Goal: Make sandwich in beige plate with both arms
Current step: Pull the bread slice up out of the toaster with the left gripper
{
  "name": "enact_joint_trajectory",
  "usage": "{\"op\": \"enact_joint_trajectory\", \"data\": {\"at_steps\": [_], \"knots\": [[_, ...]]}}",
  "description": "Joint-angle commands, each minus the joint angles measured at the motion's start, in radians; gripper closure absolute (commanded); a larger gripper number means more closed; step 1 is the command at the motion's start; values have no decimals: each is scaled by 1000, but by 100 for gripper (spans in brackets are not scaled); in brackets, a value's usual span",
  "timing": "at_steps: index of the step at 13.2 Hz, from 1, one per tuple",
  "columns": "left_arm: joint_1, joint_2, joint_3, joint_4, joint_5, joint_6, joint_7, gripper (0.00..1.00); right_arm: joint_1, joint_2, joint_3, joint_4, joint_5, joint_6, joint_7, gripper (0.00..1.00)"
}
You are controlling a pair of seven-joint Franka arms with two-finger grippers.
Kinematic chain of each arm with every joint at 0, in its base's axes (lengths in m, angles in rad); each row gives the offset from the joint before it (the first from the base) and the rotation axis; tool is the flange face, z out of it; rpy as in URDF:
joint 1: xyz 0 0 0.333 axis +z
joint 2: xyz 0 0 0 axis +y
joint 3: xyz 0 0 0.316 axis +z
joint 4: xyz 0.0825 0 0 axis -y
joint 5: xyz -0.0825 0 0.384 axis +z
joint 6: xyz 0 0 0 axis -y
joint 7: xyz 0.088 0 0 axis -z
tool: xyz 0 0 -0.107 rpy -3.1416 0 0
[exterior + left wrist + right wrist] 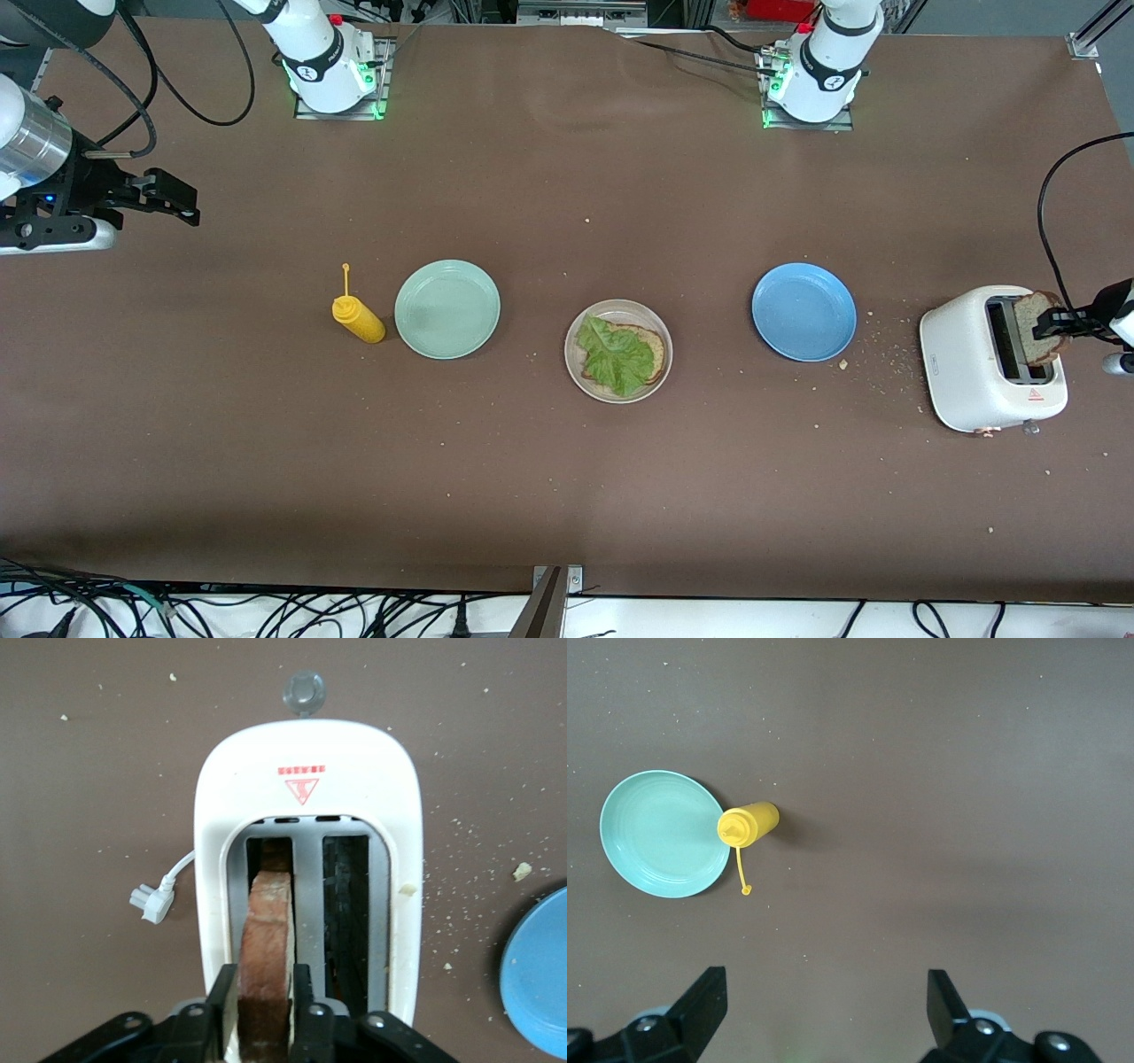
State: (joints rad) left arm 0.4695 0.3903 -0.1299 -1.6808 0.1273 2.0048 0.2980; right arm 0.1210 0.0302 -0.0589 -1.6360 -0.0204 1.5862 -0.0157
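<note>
We see left gripper (266,1014) fingers clamped on bread slice (266,939) in toaster (306,797), right gripper (824,997) waiting over desk (567,496), fingers spread wide, holding nothing.

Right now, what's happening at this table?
A sandwich is half built: the beige plate holds a bread slice with a lettuce leaf on top. The left pincer is closed on a second bread slice standing in a slot of the white toaster. The right pincer waits open above bare table at the right arm's end, beside the yellow squeeze bottle and mint-green plate. The blue plate holds nothing.
</note>
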Motion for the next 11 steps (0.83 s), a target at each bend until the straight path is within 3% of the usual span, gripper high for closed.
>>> {"op": "enact_joint_trajectory", "data": {"at_steps": [1,7,11], "knots": [[6,-21,-7,-7,40,-29,-16,100,2,-6,2,-2,-6,6,0,0],[11,-77,-7,24,40,-106,-8,100,3,-4,5,-2,-3,8,8,0],[-5,-80,-54,202,31,-358,-11,100,2,-1,2,-2,-3,9,10,0]]}}
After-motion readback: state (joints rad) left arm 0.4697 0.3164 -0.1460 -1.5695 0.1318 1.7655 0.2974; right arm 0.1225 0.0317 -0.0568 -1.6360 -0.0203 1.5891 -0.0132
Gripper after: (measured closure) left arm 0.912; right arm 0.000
